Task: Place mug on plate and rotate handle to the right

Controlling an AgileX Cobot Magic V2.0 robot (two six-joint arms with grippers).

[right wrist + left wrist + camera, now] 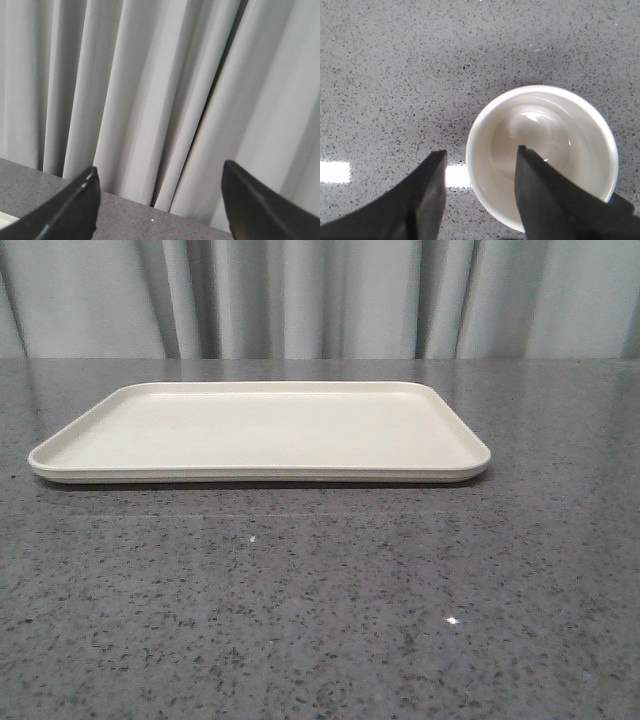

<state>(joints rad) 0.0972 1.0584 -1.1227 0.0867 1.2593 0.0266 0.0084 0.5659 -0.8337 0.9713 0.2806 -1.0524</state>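
We saw the mug upright on the speckled table, the left gripper spread wide over its rim (one finger above the bowl, the other outside). The right gripper gaped empty before the curtain. The plate lay bare.

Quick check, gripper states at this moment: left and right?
Left gripper: open, above the mug, one finger over its mouth, holding nothing.
Right gripper: open, empty, pointed at the curtain.

Front low; wrists face table, curtain.
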